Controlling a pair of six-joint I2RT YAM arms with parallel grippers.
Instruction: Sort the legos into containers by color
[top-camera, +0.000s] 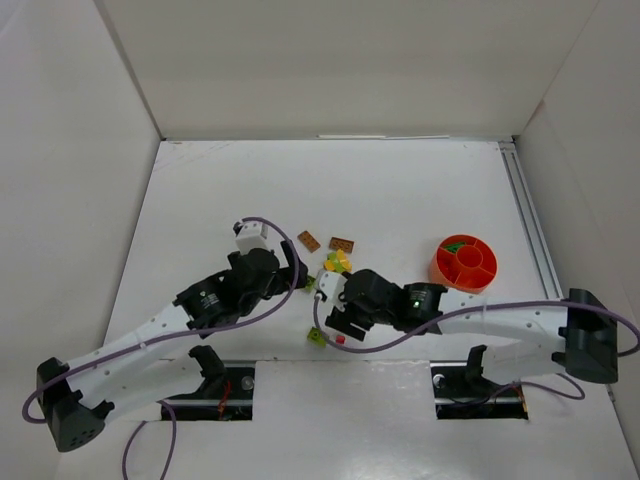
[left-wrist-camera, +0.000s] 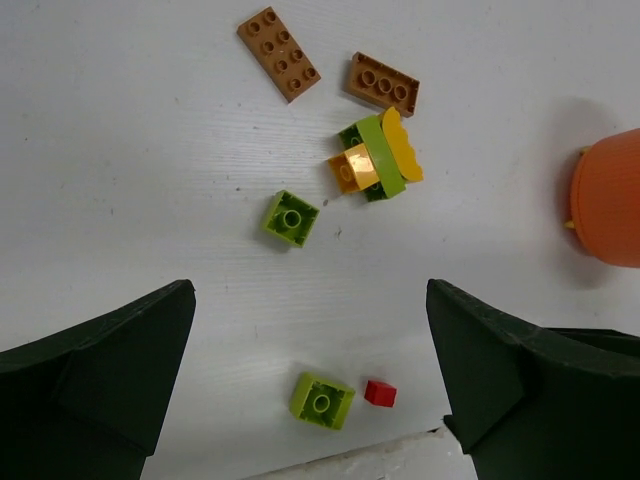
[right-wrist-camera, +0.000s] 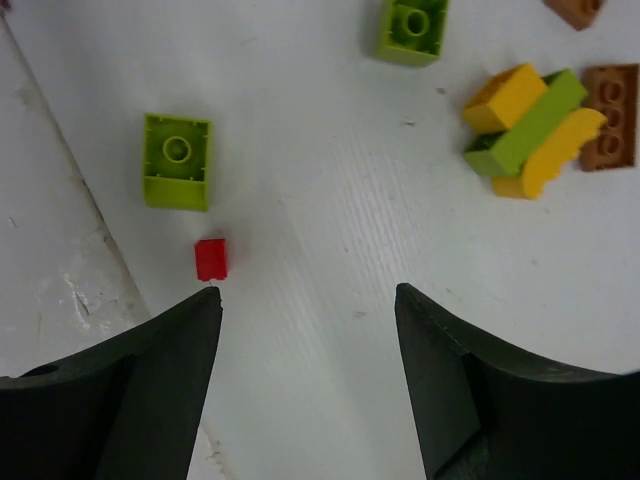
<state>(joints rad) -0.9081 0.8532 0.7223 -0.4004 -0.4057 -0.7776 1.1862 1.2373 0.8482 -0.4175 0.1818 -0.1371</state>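
Observation:
Loose legos lie mid-table: two brown bricks, a yellow, lime and dark green cluster, a lime brick, another lime brick and a tiny red brick. The orange divided bowl at the right holds a green piece. My left gripper is open and empty, left of the cluster. My right gripper is open and empty; in its wrist view the red brick sits just off its left fingertip, beside the lime brick.
White walls enclose the table on three sides. A metal rail runs along the right edge. The near edge has a seam and two cut-outs by the arm bases. The bowl's rim shows at the right of the left wrist view.

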